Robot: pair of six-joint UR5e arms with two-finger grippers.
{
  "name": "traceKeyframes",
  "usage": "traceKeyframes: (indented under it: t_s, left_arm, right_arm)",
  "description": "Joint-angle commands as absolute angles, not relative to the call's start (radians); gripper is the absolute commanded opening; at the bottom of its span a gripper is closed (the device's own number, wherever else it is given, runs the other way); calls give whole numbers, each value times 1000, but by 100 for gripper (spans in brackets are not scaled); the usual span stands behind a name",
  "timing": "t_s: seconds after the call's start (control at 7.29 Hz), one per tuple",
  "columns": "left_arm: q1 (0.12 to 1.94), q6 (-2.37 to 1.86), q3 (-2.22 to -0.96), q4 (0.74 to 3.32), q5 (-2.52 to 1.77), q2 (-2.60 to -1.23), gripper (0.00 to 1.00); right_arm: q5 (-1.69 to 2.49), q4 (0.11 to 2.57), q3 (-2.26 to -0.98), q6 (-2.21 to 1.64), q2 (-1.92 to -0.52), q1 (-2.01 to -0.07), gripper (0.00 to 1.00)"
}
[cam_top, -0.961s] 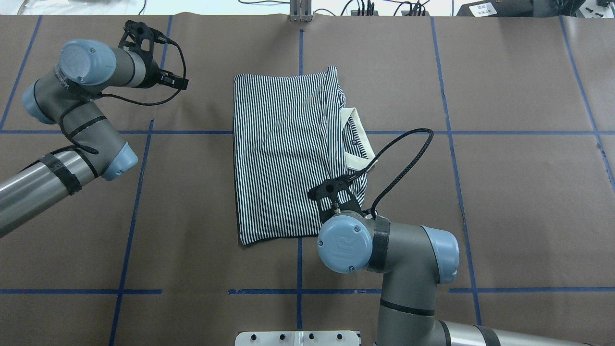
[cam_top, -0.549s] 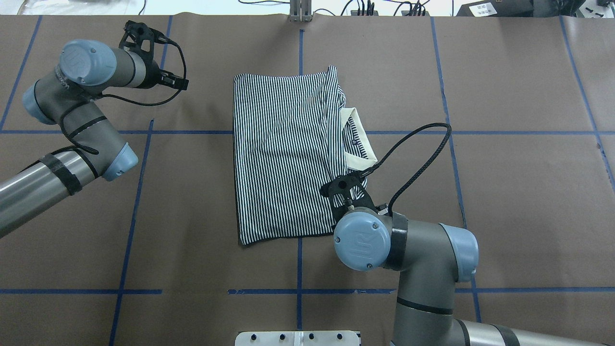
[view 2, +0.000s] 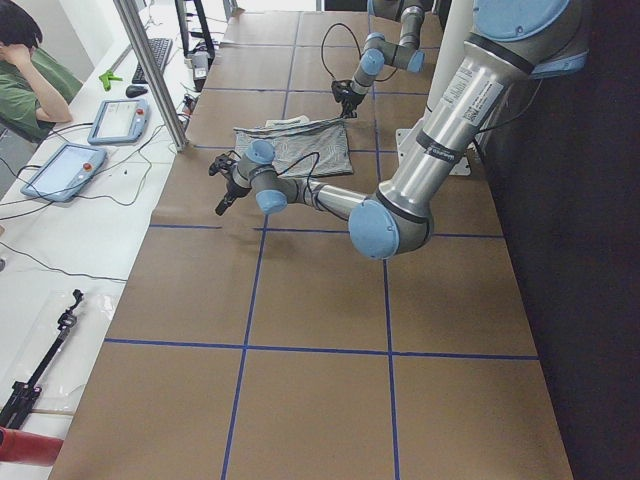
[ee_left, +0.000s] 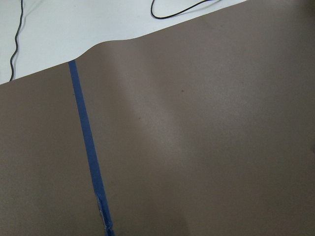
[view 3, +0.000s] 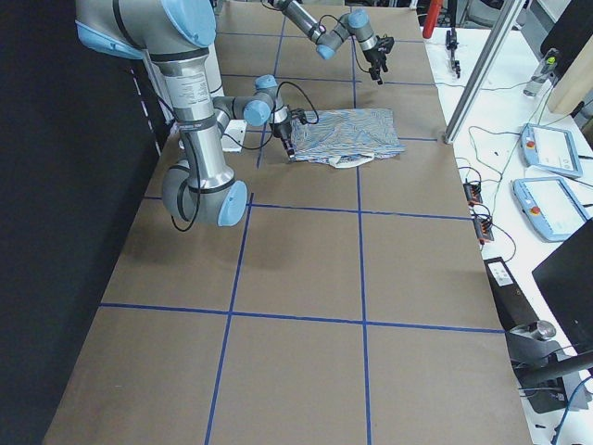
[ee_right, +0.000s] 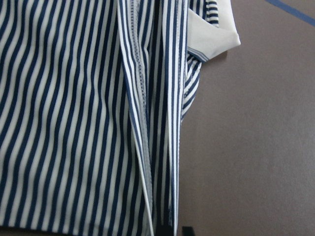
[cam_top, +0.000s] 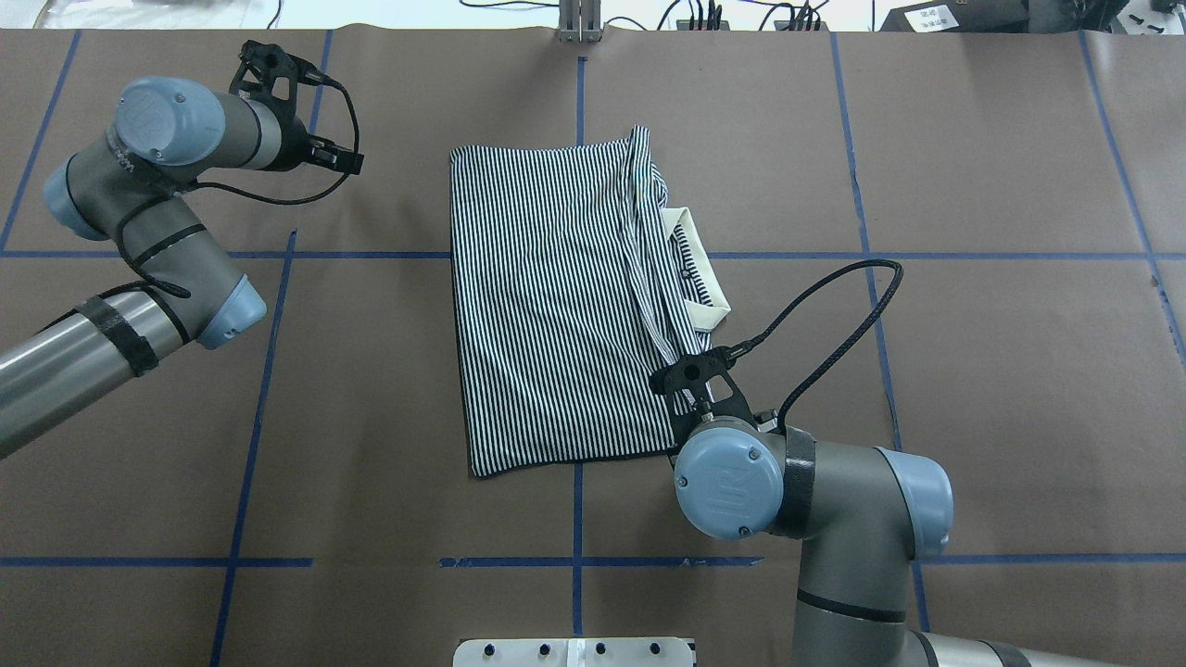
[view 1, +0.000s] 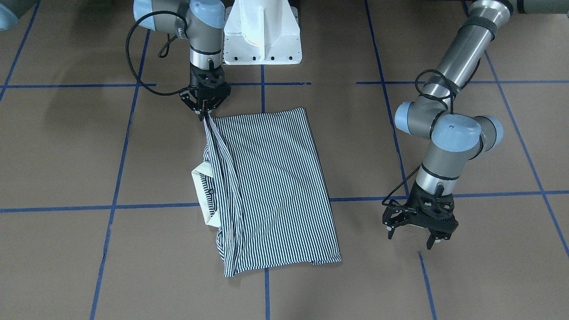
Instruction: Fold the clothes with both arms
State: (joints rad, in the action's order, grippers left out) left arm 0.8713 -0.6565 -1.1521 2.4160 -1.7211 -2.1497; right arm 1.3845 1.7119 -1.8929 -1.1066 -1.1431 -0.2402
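Right fingers (view 1: 203,110) clamped on the near right corner of the polo shirt (cam_top: 547,296); fabric stands in a taut ridge along that edge. Shirt lies folded mid-tabletop (cam_top: 1001,389), cream collar (cam_top: 706,301) poking out on the right side. Left fingers (view 1: 430,242) spread apart over bare tabletop at far left, well apart from shirt.

My overhead camera looks down from behind the base (cam_top: 574,652); the front one faces it. Both share the shirt (cam_top: 556,306).
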Motion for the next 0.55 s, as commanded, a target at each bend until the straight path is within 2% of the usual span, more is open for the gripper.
traceKeyframes:
  t_s: [0.0,0.41]
  left_arm:
    - [871,-657,-1152,2416,-1721,-2149,100]
    - [871,-657,-1152,2416,-1721,-2149,100]
  right_arm:
    - [1385,1712,-1942,-1146,-1161,-233,100]
    - [1394,1704,-1950,-1124,-1119,-285,100]
